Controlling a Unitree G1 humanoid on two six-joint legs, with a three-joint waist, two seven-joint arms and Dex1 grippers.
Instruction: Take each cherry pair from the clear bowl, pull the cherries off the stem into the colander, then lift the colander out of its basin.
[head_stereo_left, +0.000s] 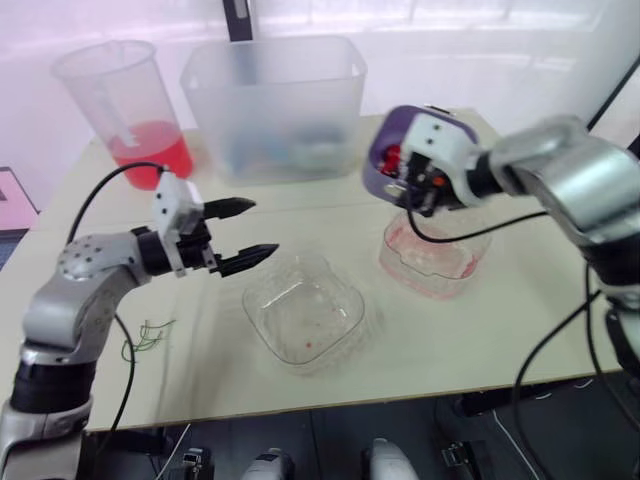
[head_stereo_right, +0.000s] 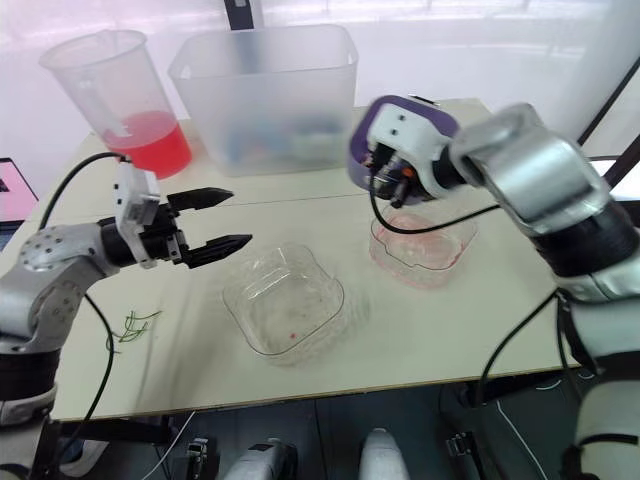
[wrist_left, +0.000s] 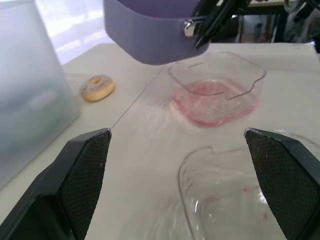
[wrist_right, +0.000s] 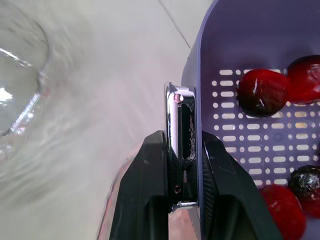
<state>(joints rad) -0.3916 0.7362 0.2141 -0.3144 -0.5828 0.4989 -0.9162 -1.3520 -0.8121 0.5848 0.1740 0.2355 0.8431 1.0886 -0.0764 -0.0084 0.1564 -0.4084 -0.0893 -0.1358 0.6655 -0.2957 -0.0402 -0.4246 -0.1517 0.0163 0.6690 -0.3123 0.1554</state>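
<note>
- Right gripper (wrist_right: 184, 140): fingers pressed together on the smooth wall of the purple colander (wrist_left: 150, 35), one finger inside, one outside.
- Several dark red cherries (wrist_right: 262, 92) lie inside the colander.
- The colander hangs in the air, tilted, above the clear basin (head_stereo_right: 430, 272) and apart from it; the basin bottom shows a pink film.
- Left gripper (head_stereo_left: 262, 228): fingers spread wide, holding nothing, just beside the clear bowl (head_stereo_left: 350, 305), which holds a few red specks.
- Green stems (head_stereo_left: 148, 335) lie on the table (head_stereo_left: 480, 340) near the left arm.
- Farther back: a pitcher (head_stereo_left: 125, 100) of red liquid, a translucent tub (head_stereo_left: 275, 100), a doughnut (wrist_left: 97, 87).
</note>
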